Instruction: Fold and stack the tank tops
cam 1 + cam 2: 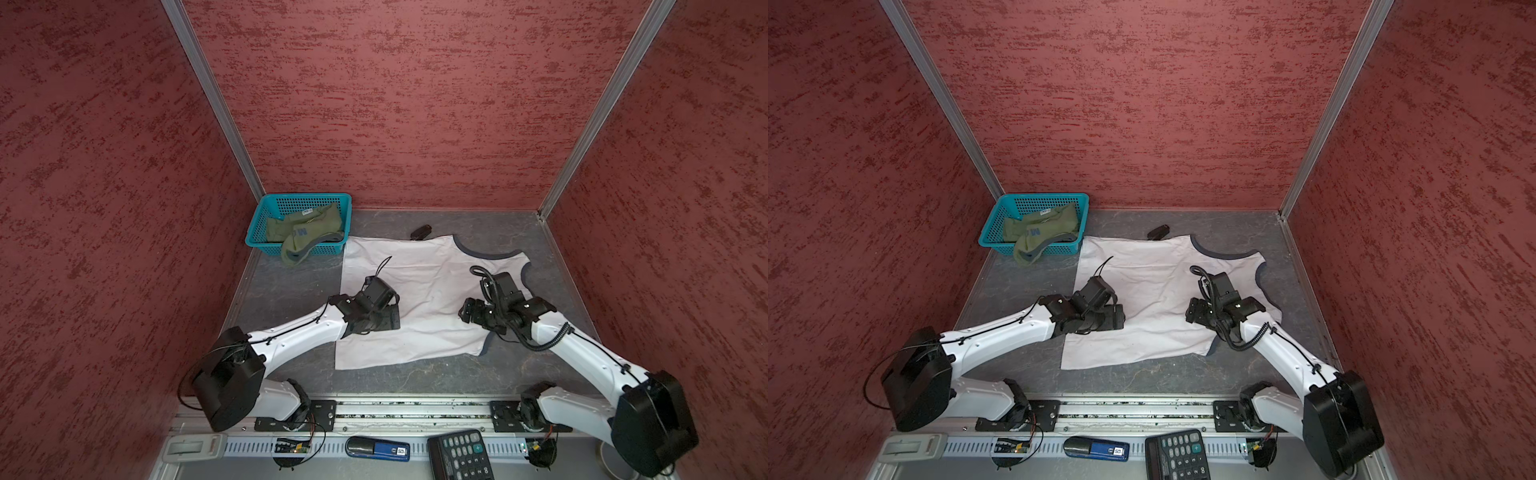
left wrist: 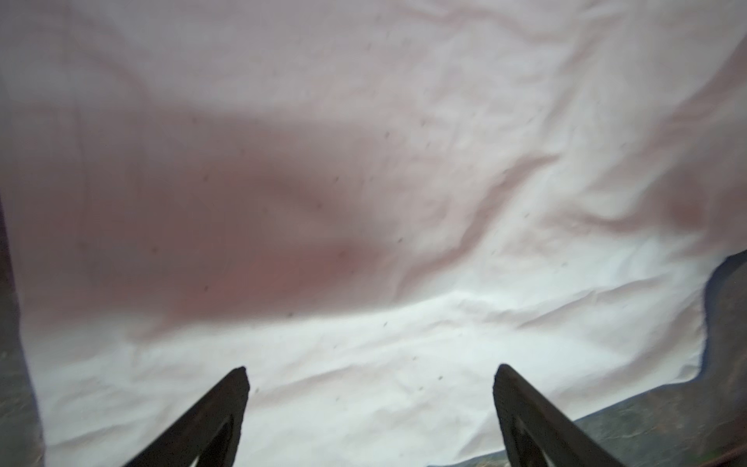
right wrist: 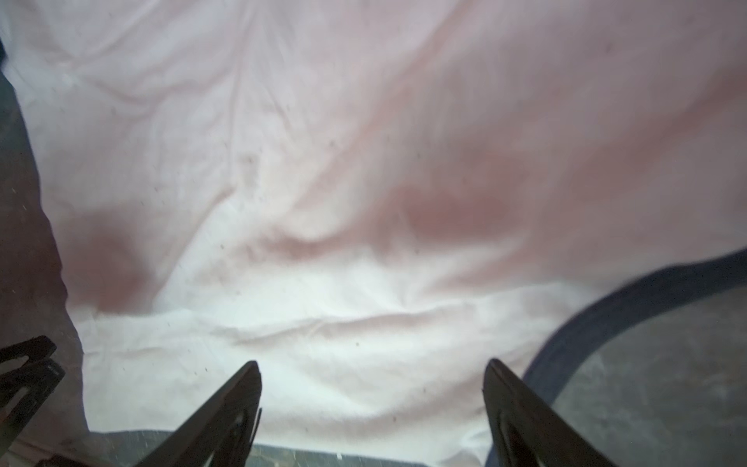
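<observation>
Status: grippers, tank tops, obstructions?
Left gripper, right gripper open over white cloth tank top, flat. Olive green tank top in teal basket. Small black object at white top's far edge.

Both arms lean inward, pincers spread wide.

The left arm [image 1: 297, 332] comes up from its mount at the near edge, bends at the elbow and stretches toward the middle, with its wrist turned so the left pincer [image 1: 390, 318] points mostly down at the white top. The right arm [image 1: 582, 351] mirrors it from the other side, its right pincer [image 1: 464, 311] aimed mostly down too. The two tips are near each other but apart. Seen from each wrist, the dark fingers [image 2: 218, 404] of the left and the fingers [image 3: 513, 404] of the right stand well apart, gripping nothing.
</observation>
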Robot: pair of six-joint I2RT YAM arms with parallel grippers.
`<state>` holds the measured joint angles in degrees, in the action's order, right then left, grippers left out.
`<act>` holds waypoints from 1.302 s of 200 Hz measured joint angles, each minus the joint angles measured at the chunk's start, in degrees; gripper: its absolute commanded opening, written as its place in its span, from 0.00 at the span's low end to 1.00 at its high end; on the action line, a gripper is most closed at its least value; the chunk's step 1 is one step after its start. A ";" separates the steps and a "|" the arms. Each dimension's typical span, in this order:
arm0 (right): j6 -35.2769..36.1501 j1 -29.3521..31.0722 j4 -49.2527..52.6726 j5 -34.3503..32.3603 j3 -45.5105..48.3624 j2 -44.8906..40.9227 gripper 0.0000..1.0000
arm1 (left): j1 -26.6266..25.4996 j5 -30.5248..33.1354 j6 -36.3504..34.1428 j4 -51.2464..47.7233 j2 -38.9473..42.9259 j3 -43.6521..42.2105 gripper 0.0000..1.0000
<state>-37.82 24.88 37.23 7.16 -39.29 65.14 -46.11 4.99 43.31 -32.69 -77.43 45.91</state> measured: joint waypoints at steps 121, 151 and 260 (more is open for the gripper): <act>-13.27 9.29 -2.82 -0.02 9.01 1.79 0.83 | -6.67 2.23 12.68 4.28 4.33 -12.72 1.00; -15.65 9.92 -1.16 -0.68 10.38 -1.25 0.91 | -10.47 3.41 15.02 4.00 5.57 -13.60 1.00; -15.04 10.49 18.64 -9.03 -1.40 -8.83 0.97 | -7.65 3.23 13.07 -3.39 7.85 -6.34 1.00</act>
<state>-52.86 35.38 55.88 -1.87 -40.69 56.31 -53.76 8.23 56.38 -36.07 -69.58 39.57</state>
